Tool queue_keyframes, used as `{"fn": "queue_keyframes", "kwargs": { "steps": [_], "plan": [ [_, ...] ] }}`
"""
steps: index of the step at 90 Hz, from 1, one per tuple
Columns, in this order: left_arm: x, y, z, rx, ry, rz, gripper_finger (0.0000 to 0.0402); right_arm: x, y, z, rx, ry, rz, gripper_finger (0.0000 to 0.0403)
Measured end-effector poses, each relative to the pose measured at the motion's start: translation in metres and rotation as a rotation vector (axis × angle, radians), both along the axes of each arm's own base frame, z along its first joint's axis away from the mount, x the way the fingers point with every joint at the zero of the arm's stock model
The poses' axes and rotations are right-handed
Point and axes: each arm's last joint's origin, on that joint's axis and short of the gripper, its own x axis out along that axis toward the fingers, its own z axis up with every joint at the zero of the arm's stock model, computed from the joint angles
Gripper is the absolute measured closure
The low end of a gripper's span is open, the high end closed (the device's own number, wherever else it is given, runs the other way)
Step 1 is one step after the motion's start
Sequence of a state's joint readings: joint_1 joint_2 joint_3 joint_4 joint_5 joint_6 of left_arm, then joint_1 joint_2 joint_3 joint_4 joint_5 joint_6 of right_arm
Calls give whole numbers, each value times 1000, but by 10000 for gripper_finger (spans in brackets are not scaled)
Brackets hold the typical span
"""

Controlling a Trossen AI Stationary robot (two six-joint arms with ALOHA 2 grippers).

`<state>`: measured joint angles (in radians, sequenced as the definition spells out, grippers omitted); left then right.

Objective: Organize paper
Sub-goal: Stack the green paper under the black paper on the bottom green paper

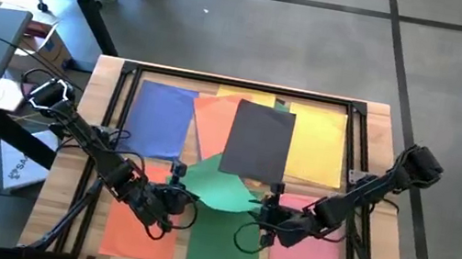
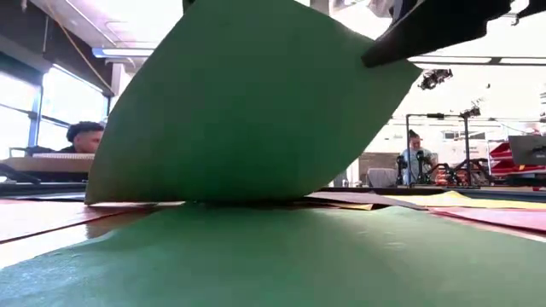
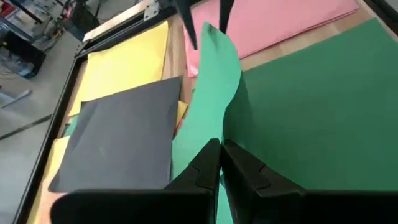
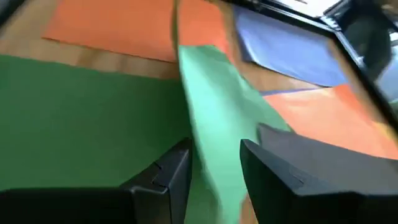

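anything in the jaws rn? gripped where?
Only the left gripper holds a loose green paper sheet, lifted and bowed. The left gripper has its jaws shut on one edge; the right gripper straddles the opposite edge, jaws apart.

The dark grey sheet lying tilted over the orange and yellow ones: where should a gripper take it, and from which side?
Probably by the near edge of the dark grey sheet, approached from the arms' side of the table. That edge overhangs the sheets beneath and sits closest to both grippers. It lies flat, so a finger would have to slide under. Only the left gripper seems occupied holding the lifted green sheet.
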<state>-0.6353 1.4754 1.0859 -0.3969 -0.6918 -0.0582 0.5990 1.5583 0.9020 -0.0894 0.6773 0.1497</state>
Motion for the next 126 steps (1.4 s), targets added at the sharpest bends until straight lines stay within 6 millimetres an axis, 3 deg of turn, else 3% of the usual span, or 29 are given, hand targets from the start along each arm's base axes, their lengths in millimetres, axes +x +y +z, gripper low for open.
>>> {"fn": "queue_keyframes", "kwargs": {
  "steps": [21,37,45,63,78,88,101,112,126],
  "plan": [
    [0,0,0,-13,-4,11,401,4,-5,-3,85,65,61,291],
    [0,0,0,-21,-5,14,401,2,-4,-2,124,50,24,385],
    [0,0,0,-22,-4,13,401,0,1,-2,160,54,28,397],
    [-4,-9,-2,-135,53,-86,401,-4,25,16,356,111,129,403],
    [-2,-26,-14,-227,72,-96,401,-9,48,29,401,72,195,403],
    [3,-43,-34,-225,87,-116,401,-8,60,23,432,78,182,403],
    [6,-61,-63,-225,110,-88,401,-5,75,-2,419,123,166,403],
    [6,-71,-76,-249,92,-48,402,-5,82,-22,413,160,138,403],
    [7,-78,-84,-258,60,-21,401,-3,87,-27,443,184,126,403]
  ]
}}
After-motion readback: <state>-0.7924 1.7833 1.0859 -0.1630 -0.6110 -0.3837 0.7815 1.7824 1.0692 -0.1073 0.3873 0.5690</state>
